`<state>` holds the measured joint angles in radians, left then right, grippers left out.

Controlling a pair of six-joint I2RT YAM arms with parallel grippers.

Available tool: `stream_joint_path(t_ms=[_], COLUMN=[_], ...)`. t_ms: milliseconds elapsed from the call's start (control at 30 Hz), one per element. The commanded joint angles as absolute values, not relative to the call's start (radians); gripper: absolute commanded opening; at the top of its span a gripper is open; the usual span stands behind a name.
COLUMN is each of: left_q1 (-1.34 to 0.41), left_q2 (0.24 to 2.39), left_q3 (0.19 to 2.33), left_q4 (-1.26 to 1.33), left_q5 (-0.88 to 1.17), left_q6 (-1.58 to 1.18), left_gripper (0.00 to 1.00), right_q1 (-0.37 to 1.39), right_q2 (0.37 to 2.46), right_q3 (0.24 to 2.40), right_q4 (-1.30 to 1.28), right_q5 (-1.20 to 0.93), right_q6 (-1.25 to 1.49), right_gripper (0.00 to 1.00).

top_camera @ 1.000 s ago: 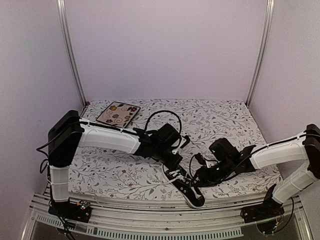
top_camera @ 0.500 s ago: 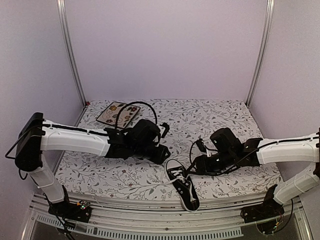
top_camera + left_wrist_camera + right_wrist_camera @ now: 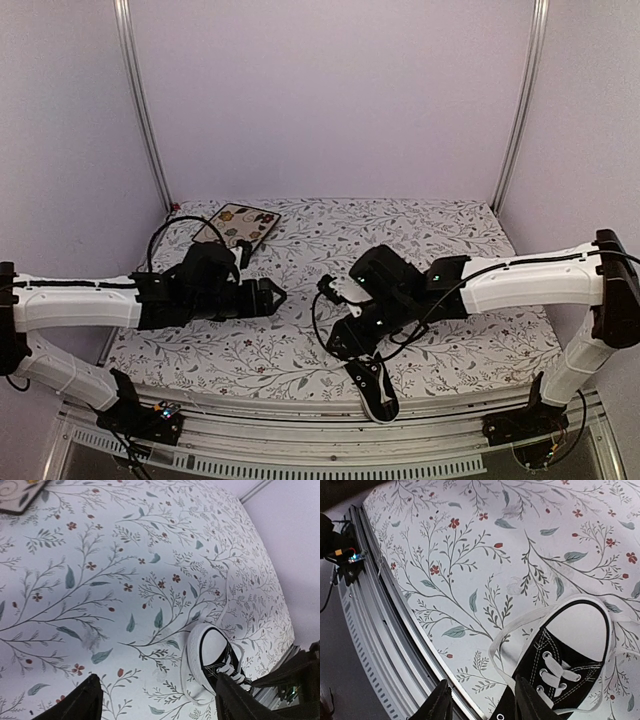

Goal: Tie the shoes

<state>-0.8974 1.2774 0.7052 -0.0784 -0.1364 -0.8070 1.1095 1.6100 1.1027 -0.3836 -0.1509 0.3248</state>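
The black sneaker (image 3: 374,388) with its white toe cap lies at the table's near edge, partly under my right arm. My right gripper (image 3: 347,340) hovers over it. In the right wrist view this gripper (image 3: 482,704) stands open; one finger is beside the shoe (image 3: 570,660) and the other over the table's edge. A white lace (image 3: 506,642) loops loose on the cloth by the toe. My left gripper (image 3: 272,296) is well left of the shoe, open and empty. In the left wrist view the toe cap (image 3: 216,650) shows beyond that gripper (image 3: 157,702).
A square floral plate (image 3: 237,226) lies at the back left, its corner visible as the plate (image 3: 20,495) in the left wrist view. The metal rail (image 3: 375,625) runs along the near edge, right beside the shoe. Purple walls enclose the patterned tabletop (image 3: 440,235).
My left arm has pulled back to the left, away from the shoe, and its gripper has opened. My right arm has swung left over the shoe, which has shifted slightly.
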Motion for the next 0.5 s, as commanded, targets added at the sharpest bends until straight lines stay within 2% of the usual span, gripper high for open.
stream_joint_path(t_ms=[0, 200, 467], left_q1=[-0.797, -0.694, -0.655], left_q2=[1.151, 1.036, 1.054], left_q3=[0.612, 0.535, 0.551], left_q4=[-0.08, -0.12, -0.137], left_q5=[-0.072, 0.01, 0.066], left_q6=[-0.855, -0.845, -0.783], left_gripper=[0.78, 0.8, 0.81], right_q1=[1.157, 1.193, 1.232], right_q2=[1.742, 1.871, 2.007], right_q3=[1.202, 1.291, 1.412], right_q4=[-0.509, -0.553, -0.629], right_q5=[-0.074, -0.025, 0.045], right_q6=[0.226, 0.194, 0.148], right_gripper=[0.42, 0.42, 0.38])
